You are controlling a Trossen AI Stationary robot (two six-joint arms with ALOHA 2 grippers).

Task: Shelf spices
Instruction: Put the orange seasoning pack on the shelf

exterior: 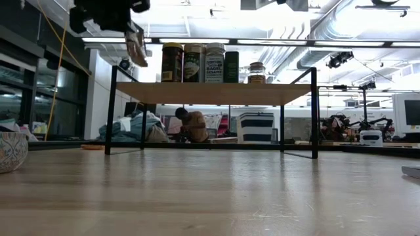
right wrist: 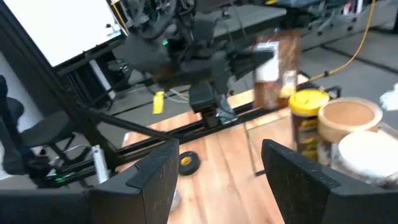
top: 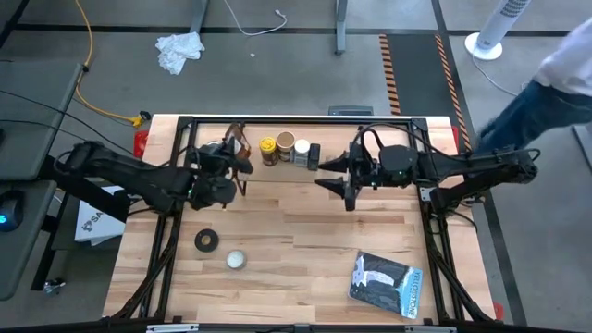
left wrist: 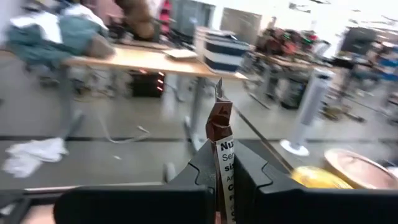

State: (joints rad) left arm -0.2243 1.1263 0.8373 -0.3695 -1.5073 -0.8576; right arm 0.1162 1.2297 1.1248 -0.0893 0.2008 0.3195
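Left tool (left wrist: 224,180) is clamped on the brown packet (left wrist: 222,143) above the shelf (exterior: 216,93); right tool (top: 335,173) is spread, empty, beside the jars (top: 288,150)

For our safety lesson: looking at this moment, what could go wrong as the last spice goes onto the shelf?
1. The left hand pinches the thin packet by one end; it could flop over once released.
2. The jars stand packed together on the shelf; setting the packet beside the yellow-lidded jar might knock it.
3. The open right hand hovers close beside the row and could bump it.
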